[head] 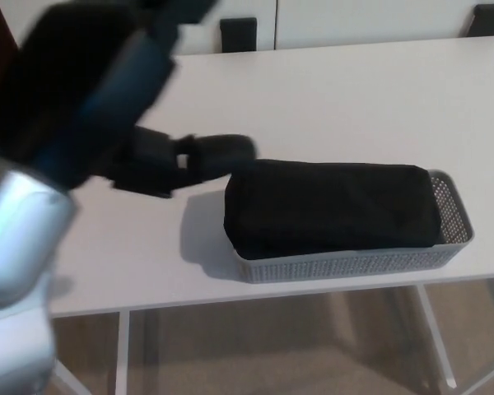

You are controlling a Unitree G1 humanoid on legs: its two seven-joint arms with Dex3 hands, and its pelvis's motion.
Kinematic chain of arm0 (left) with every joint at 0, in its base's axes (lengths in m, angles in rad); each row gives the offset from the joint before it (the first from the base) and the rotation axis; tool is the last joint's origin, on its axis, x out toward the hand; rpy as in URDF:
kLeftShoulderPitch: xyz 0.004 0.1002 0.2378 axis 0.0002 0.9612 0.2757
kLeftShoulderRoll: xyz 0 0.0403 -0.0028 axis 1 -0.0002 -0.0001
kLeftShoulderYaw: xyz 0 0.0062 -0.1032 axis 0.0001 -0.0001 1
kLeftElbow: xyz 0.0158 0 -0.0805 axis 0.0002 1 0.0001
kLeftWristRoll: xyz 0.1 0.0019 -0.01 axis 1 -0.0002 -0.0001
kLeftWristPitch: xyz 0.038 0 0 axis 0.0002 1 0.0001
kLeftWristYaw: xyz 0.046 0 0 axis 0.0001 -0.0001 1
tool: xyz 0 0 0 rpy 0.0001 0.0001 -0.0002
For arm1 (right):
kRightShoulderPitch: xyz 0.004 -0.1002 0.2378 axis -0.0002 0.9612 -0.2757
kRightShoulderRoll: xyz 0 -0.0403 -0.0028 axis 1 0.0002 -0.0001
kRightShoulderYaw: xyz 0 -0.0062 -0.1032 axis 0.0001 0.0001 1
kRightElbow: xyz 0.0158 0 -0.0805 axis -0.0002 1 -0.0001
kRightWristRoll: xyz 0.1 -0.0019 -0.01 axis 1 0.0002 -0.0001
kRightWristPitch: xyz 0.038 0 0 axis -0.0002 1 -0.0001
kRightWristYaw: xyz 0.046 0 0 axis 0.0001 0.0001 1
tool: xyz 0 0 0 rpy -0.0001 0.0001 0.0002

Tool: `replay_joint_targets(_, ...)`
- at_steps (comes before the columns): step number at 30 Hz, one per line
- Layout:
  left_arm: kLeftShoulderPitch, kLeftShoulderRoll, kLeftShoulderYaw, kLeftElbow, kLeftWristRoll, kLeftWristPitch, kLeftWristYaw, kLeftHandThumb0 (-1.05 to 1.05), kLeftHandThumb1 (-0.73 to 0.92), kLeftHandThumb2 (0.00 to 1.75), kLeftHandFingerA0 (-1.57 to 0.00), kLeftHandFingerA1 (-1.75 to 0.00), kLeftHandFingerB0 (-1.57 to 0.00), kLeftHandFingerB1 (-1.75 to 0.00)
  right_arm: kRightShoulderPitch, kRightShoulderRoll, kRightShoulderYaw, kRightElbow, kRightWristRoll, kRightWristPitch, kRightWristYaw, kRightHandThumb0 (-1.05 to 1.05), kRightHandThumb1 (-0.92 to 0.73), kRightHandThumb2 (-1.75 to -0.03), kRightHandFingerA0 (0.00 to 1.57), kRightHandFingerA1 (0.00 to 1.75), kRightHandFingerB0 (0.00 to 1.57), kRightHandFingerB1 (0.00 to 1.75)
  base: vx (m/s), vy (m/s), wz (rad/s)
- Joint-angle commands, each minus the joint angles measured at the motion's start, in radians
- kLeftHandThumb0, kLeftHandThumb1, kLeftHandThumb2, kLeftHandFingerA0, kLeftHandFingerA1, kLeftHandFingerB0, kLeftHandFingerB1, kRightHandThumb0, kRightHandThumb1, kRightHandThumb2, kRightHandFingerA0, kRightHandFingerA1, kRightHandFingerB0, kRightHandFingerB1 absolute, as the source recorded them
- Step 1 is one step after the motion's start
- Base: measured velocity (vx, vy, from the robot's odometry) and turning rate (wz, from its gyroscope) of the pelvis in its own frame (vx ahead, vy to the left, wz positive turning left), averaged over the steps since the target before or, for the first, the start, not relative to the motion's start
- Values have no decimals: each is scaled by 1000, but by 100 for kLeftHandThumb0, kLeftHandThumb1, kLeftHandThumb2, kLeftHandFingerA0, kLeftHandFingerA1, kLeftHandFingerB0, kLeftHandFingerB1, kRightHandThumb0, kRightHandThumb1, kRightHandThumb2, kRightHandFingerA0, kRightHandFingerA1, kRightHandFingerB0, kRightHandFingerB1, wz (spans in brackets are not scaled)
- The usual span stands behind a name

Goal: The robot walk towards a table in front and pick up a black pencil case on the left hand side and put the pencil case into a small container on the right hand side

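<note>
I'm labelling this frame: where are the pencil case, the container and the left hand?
pencil case (329, 204), head view, middle of its black top.
container (370, 263), head view, near mesh wall.
left hand (90, 90), head view, blurred back of hand.

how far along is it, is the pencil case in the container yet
Looks essentially done: the black pencil case lies inside the grey mesh container on the white table. The left hand is raised up and left of the container, blurred, holding nothing visible. Nothing seems left except clearing the arm away.

An office-like room: a plain white table (354, 90) and black chair backs (238, 34) behind it
</note>
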State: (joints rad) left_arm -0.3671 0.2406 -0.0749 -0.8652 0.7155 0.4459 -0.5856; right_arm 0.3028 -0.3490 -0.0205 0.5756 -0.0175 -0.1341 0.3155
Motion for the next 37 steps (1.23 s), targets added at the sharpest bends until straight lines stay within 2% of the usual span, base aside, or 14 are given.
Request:
replay_joint_targets(1, 839, 85, 618, -182, -1020, -456, -346, -36, 24, 87, -1, -50, 0, -48, 15, -12, 10, 41, -25, -4, -7, -69, -58, -94, 2, 38, 2, 29, 0, 0, 0)
replay_joint_targets(6, 1267, 1, 532, -56, -942, -485, -599, -62, 56, 58, -48, -42, -39, -34, 18, -3, 14, 58, -23, -20, -15, -69, -57, -92, 1, 40, 1, 29, 0, 0, 0)
replay_joint_targets(13, 1512, 61, 378, 389, -669, -795, -354, -64, 52, 56, -34, -44, -28, -32, 44, 38, -16, 98, -5, -94, -81, -36, -50, -105, 0, 49, 0, 49, 0, 0, 0)
replay_joint_targets(14, 1507, 80, 365, 434, -630, -815, -310, -69, 44, 76, -29, -51, -24, -42, 51, 48, -23, 99, -4, -110, -100, -66, -75, -63, 21, 32, 14, 27, 0, 0, 0)
replay_joint_targets(18, 1408, 134, 307, 645, -527, -877, -175, -65, 59, 57, -37, -44, -31, -33, 55, 89, -59, 139, 22, -185, -145, -67, -61, -89, 15, 46, 9, 41, 0, 0, 0)
replay_joint_targets(22, 1351, 139, 278, 710, -529, -812, -179, -59, 45, 87, -36, -56, -18, -44, 92, 119, -96, 81, 57, -186, -157, -65, -59, -88, 16, 45, 11, 41, 0, 0, 0)
replay_joint_targets(25, 1283, 145, 231, 726, -496, -748, -163, -68, 57, 61, -37, -42, -30, -34, 53, 135, -130, 144, 87, -207, -159, -67, -59, -85, 13, 43, 8, 39, 0, 0, 0)
replay_joint_targets(26, 1237, 141, 201, 750, -457, -721, -131, -57, 47, 87, -36, -56, -19, -44, 43, 138, -136, 163, 77, -214, -186, -63, -75, -63, 19, 31, 14, 27, 0, 0, 0)
replay_joint_targets(28, 1124, 122, 152, 835, -396, -693, -64, -62, 65, 59, -36, -41, -30, -32, 30, 144, -156, 180, 78, -230, -201, -35, -52, -105, 0, 49, 0, 49, 0, 0, 0)
replay_joint_targets(29, 1079, 110, 138, 880, -377, -680, -35, -66, 54, 82, -26, -49, -21, -43, 24, 145, -165, 198, 76, -250, -211, -35, -52, -105, 0, 49, 0, 49, 0, 0, 0)
replay_joint_targets(31, 999, 90, 120, 962, -348, -627, 10, -62, 65, 59, -23, -38, -20, -29, 20, 157, -186, 199, 85, -270, -219, -68, -58, -88, 7, 42, 5, 35, 0, 0, 0)
replay_joint_targets(32, 913, 73, 125, 1068, -331, -599, 70, -35, 43, 98, -2, -51, 0, -49, 19, 164, -197, 200, 86, -287, -232, -72, -59, -90, 8, 44, 4, 35, 0, 0, 0)
replay_joint_targets(33, 828, 66, 137, 1183, -319, -584, 133, -70, 53, 82, -5, -43, -8, -32, 19, 170, -207, 190, 91, -276, -238, -74, -58, -94, 8, 45, 0, 30, 0, 0, 0)
replay_joint_targets(37, 771, 74, 171, 1307, -346, -586, 174, -64, 67, 63, -9, -32, -12, -24, 35, 185, -217, 173, 100, -259, -228, -66, -76, -65, 14, 30, 10, 21, 0, 0, 0)
